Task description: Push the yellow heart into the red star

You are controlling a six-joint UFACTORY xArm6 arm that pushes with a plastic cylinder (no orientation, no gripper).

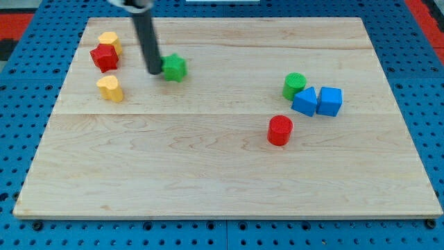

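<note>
The yellow heart (110, 88) lies near the board's left edge, a little below the red star (104, 57), with a small gap between them. A second yellow block (109, 42) touches the red star from above. My tip (154, 71) is at the end of the dark rod at the upper left, right of the red star and the yellow heart, up against the left side of a green star-like block (174, 67). It is apart from the heart.
At the right a green cylinder (294, 85) sits next to two blue blocks (304, 101) (329, 101). A red cylinder (280, 130) stands below them. The wooden board (222, 173) lies on a blue pegboard.
</note>
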